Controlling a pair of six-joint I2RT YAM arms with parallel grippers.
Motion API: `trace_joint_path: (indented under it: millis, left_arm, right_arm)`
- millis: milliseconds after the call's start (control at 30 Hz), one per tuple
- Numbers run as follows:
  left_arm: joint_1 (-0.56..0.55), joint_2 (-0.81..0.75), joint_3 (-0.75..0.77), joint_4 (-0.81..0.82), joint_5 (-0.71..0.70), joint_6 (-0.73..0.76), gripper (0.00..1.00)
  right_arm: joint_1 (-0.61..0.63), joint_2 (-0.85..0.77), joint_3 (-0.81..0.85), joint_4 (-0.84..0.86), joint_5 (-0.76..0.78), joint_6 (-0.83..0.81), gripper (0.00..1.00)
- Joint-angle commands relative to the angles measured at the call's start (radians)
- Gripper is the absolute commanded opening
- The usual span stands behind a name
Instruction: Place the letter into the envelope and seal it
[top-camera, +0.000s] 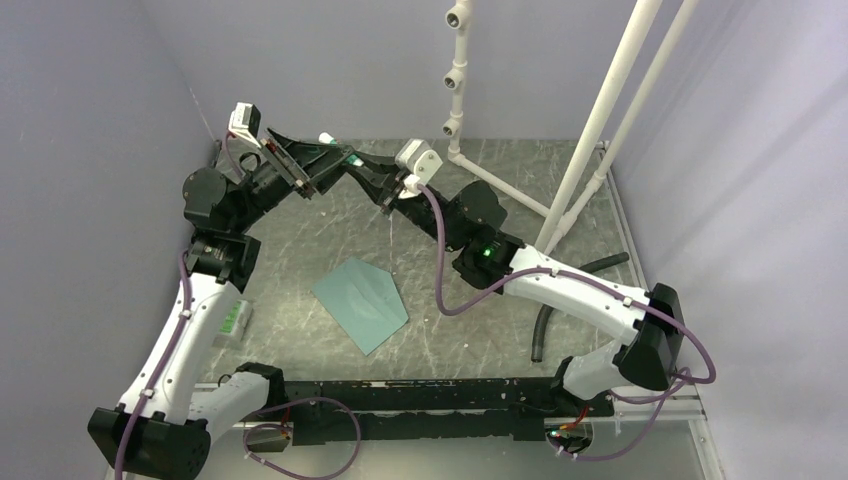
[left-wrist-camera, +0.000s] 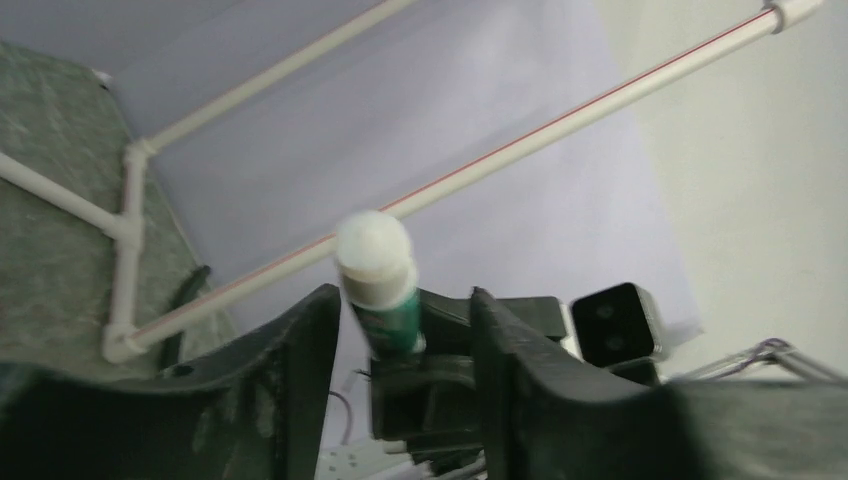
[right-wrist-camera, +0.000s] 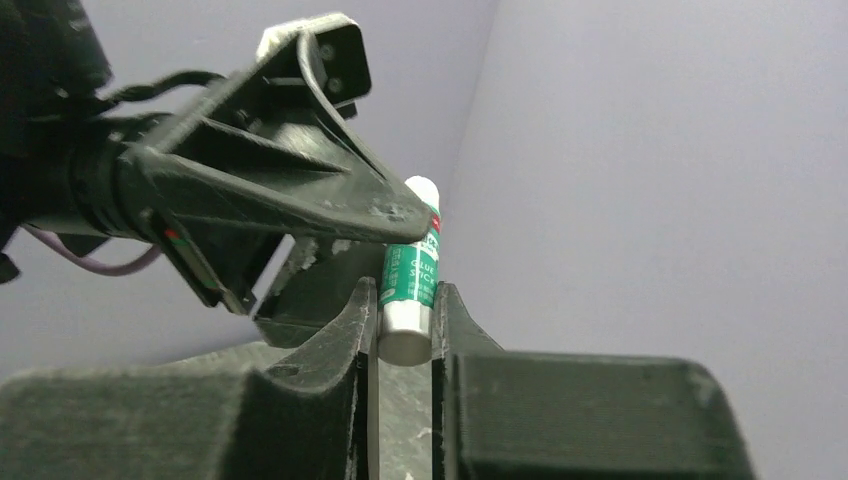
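Observation:
The teal envelope (top-camera: 360, 303) lies flat on the marbled table, in front of both arms. The letter does not show in any view. Both grippers are raised at the back of the table, tip to tip. My right gripper (top-camera: 358, 168) (right-wrist-camera: 405, 290) is shut on the lower end of a green-and-white glue stick (right-wrist-camera: 412, 270). My left gripper (top-camera: 335, 155) (left-wrist-camera: 400, 300) is open, its fingers on either side of the stick's white cap (left-wrist-camera: 372, 245), which is close to the left finger. I cannot tell whether it touches.
A small green-and-white packet (top-camera: 232, 322) lies by the left arm. A white pipe frame (top-camera: 600, 120) stands at the back right. A black hose (top-camera: 540, 330) lies on the table at the right. Purple walls close in the left, back and right.

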Motion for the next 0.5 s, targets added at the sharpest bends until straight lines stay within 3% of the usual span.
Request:
trace_joint_path:
  millis: [0, 100, 200, 367, 467]
  left_arm:
    - [-0.004, -0.034, 0.071, -0.038, 0.023, 0.068, 0.64]
    - [0.000, -0.041, 0.079, -0.066, 0.015, 0.075, 0.75]
    - [0.003, -0.032, 0.073, -0.043, 0.029, 0.040, 0.78]
    - [0.008, -0.024, 0.087, -0.088, 0.045, 0.054, 0.74]
    - [0.007, -0.029, 0.100, -0.142, 0.037, 0.079, 0.65]
  right_arm:
    - [-0.003, -0.028, 0.026, 0.003, 0.017, 0.001, 0.00]
    - [-0.007, -0.060, 0.000, -0.016, -0.025, 0.004, 0.00]
    - [-0.011, -0.083, -0.023, -0.025, -0.045, 0.009, 0.00]
    - [-0.017, -0.097, -0.023, -0.070, -0.058, 0.028, 0.00]
    - [-0.017, -0.106, -0.020, -0.096, -0.069, 0.037, 0.00]
